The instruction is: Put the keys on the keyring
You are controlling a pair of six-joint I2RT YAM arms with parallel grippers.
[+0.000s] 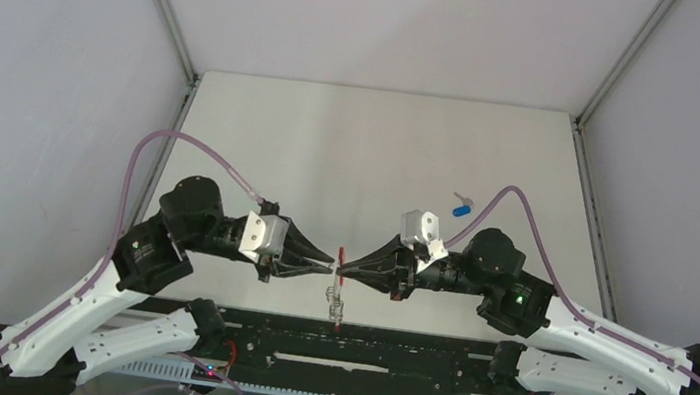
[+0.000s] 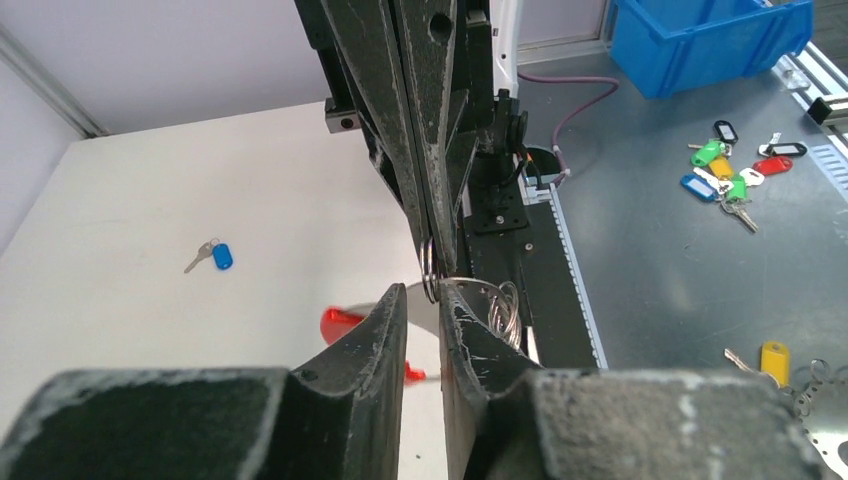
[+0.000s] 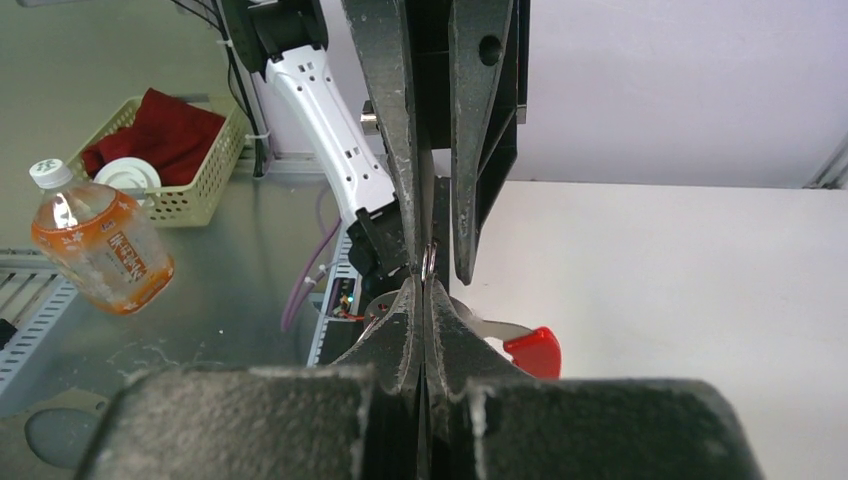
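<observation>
Keyring: a red curved band joined to a cluster of small silver metal rings (image 1: 335, 300). It hangs in the air at lower centre of the top view, over the near part of the white counter (image 1: 372, 150), with the cluster dangling below the two gripper tips.

Right gripper (image 1: 346, 274): its jaws are pressed together on one silver ring of the keyring. Its wrist view shows that ring edge-on, right at the tips.

Left gripper (image 1: 325, 268): it meets the right one tip to tip, coming in from the left of frame. The jaws are parted by a narrow gap and straddle the same ring. One finger (image 3: 392, 150) lies against the ring and the other stands off it. I see nothing pinched between them.

Why held so: probably one arm steadies the ring off the counter so the other can work at its coil. Hanging also lets the spare rings drop clear.

Red piece (image 3: 533, 351): it sits just beside the tips on a curved silver strip. I cannot tell whether it is the band or a red key tag.

Blue-tagged key: a tiny silver metal key with a blue oblong plastic tag (image 1: 463, 208). It lies flat on the counter to the upper right of centre, beyond the right gripper and well apart from both. It is not yet on the keyring.
</observation>
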